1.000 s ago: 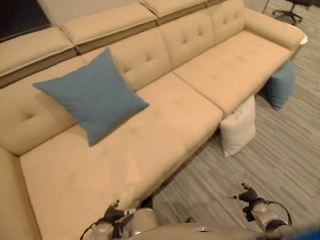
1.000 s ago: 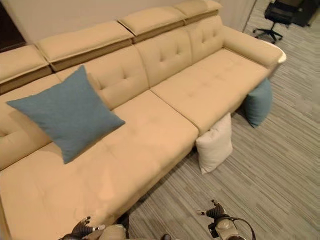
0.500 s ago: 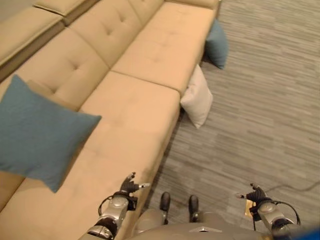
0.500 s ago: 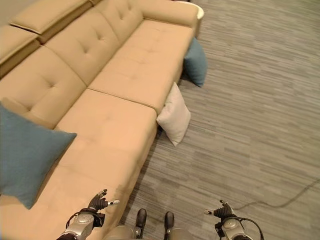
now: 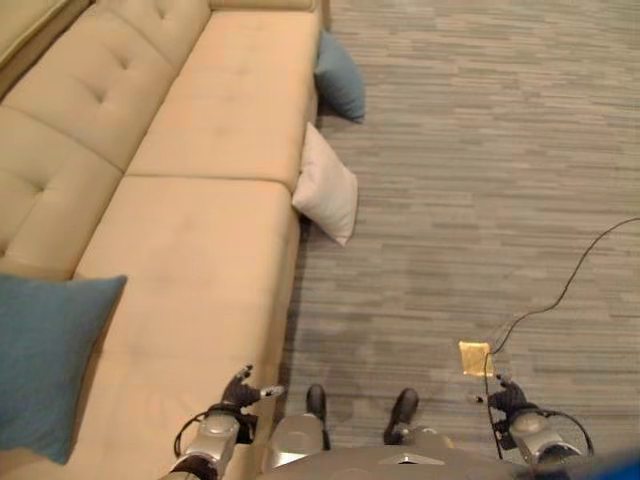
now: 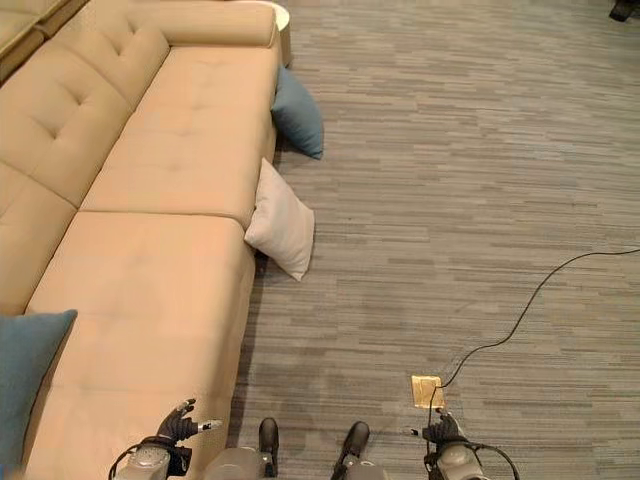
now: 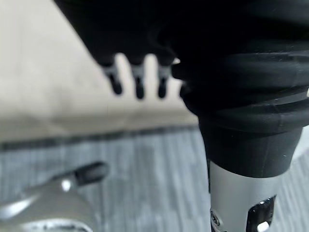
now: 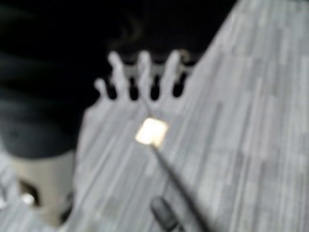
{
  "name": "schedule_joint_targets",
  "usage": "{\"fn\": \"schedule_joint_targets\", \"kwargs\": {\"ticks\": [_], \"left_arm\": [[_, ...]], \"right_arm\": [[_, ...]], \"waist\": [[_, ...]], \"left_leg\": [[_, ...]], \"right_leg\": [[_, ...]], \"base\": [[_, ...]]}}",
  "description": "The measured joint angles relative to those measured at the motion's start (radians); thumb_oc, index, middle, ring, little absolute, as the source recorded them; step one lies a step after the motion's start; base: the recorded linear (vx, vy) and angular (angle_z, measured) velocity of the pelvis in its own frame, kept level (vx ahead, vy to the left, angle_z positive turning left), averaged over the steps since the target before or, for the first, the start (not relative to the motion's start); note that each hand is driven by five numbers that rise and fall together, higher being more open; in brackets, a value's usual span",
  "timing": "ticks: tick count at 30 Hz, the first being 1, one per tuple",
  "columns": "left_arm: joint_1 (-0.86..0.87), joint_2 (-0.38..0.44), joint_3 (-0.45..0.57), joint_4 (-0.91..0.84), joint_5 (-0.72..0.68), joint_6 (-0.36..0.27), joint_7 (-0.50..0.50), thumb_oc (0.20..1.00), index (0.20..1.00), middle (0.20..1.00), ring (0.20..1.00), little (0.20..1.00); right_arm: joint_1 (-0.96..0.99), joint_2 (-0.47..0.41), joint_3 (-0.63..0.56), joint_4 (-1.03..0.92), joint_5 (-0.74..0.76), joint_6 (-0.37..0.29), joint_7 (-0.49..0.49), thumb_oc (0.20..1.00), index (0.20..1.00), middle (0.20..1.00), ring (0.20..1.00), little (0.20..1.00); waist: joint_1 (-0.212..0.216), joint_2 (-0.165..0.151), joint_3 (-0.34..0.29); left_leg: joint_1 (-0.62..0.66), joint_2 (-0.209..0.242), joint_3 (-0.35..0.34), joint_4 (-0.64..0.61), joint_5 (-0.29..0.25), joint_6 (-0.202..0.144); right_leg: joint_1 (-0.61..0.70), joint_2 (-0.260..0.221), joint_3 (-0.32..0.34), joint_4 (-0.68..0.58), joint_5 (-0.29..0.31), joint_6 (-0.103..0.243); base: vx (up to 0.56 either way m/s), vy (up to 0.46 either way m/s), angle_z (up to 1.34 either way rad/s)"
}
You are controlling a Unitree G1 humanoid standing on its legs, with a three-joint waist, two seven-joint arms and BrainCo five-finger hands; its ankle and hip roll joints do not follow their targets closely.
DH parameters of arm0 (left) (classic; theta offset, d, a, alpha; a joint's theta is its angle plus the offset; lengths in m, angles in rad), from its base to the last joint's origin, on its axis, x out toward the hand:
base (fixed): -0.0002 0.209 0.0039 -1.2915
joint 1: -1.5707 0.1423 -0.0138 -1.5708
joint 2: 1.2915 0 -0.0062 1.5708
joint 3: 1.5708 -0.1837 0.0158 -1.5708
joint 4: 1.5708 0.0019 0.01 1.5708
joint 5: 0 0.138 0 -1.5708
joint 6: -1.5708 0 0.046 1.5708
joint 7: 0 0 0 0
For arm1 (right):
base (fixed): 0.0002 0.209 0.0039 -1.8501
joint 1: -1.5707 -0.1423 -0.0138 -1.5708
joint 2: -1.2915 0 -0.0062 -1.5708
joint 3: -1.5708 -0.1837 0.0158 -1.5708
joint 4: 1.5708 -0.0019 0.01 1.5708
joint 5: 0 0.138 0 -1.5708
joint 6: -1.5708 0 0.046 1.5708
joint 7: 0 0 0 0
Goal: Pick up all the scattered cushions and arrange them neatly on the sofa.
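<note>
A white cushion (image 5: 327,187) leans on the floor against the front of the tan sofa (image 5: 190,250). Farther along, a blue cushion (image 5: 340,77) also stands on the floor against the sofa's front. Another blue cushion (image 5: 45,360) lies on the seat at the near left. My left hand (image 5: 240,392) hangs low over the seat's front edge, fingers relaxed and holding nothing. My right hand (image 5: 505,400) hangs over the carpet at the lower right, open and empty too. In the left wrist view the fingertips (image 7: 138,87) hang free over the sofa.
Grey striped carpet (image 5: 480,150) stretches right of the sofa. A brass floor socket (image 5: 474,357) lies just ahead of my right hand, with a black cord (image 5: 560,290) running from it to the right. A round white side table (image 6: 281,20) stands past the sofa's far armrest.
The camera has swung right and down, so the sofa now runs along the left and more carpet shows. Both hands stay low and empty; the cushions have not moved.
</note>
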Motion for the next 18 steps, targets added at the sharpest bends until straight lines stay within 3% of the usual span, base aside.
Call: {"fn": "schedule_joint_targets", "kwargs": {"ticks": [4,5,9,18], "left_arm": [[-0.008,-0.014,-0.002,0.000,0.004,0.001,-0.001,1.000,1.000,1.000,1.000,1.000],[0.026,-0.014,-0.003,0.001,0.010,0.005,-0.001,1.000,1.000,1.000,1.000,1.000],[0.019,-0.012,-0.002,0.044,0.008,0.012,-0.004,1.000,1.000,1.000,1.000,1.000],[0.024,-0.011,-0.003,0.041,0.003,0.011,-0.005,1.000,1.000,1.000,1.000,1.000]], "right_arm": [[0.008,-0.009,-0.002,-0.001,0.006,-0.001,-0.001,1.000,1.000,1.000,1.000,1.000],[0.034,-0.016,-0.006,-0.001,0.006,-0.001,-0.001,1.000,1.000,1.000,1.000,1.000],[0.055,-0.039,-0.101,-0.023,0.047,-0.002,-0.001,1.000,1.000,1.000,1.000,1.000],[0.078,-0.072,-0.100,-0.046,0.050,-0.001,0.000,1.000,1.000,1.000,1.000,1.000]], "waist": [[-0.003,0.019,-0.023],[-0.008,0.043,-0.054],[-0.034,0.047,-0.055],[-0.045,0.042,-0.066]], "left_leg": [[0.025,0.003,-0.050,-0.004,-0.001,0.001],[0.056,-0.004,-0.069,-0.034,-0.001,0.001],[0.097,-0.007,-0.080,-0.050,-0.001,0.001],[0.122,-0.007,-0.075,-0.068,-0.001,0.002]], "right_leg": [[0.027,0.005,-0.003,0.000,-0.007,-0.005],[0.052,-0.003,-0.016,0.000,-0.019,0.014],[0.090,-0.004,-0.024,-0.001,-0.019,0.015],[0.103,-0.003,-0.018,-0.001,-0.023,0.019]], "base": [[0.06,-0.043,0.03],[0.02,-0.012,0.04],[0.02,0.003,0.07],[0.01,0.008,-0.01]]}}
